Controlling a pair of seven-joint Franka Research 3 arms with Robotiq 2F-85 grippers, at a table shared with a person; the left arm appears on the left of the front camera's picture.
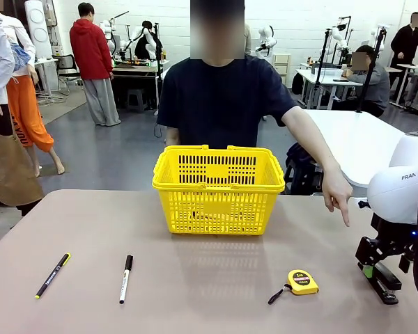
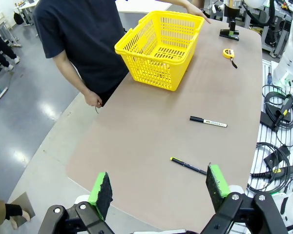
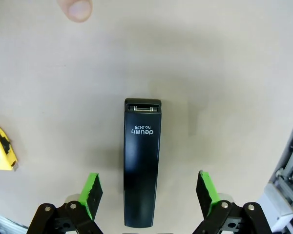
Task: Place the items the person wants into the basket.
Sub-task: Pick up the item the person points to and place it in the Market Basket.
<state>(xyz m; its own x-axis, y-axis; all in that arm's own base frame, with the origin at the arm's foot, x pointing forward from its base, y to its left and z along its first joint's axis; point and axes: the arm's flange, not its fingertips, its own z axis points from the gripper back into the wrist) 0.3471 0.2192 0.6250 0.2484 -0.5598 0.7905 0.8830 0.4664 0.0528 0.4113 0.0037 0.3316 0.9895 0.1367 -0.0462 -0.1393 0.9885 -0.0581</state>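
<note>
A black stapler [image 3: 142, 161] lies flat on the table, and my right gripper [image 3: 149, 192] hangs open just above it with one green pad on each side. In the front view the same stapler [image 1: 384, 284] sits at the table's right edge under that gripper [image 1: 377, 268]. The person's hand [image 1: 338, 195] points a finger down toward it. A small yellow tape measure [image 1: 302, 282] lies to the left of the stapler. The yellow basket [image 1: 218, 189] stands at the far middle, in front of the person. My left gripper [image 2: 158, 191] is open, high above the table's left end.
A black pen and a white pen lie on the near left of the table. Between the basket and the front edge the tabletop [image 1: 209, 278] is bare. Cables [image 2: 278, 107] lie beside the table in the left wrist view.
</note>
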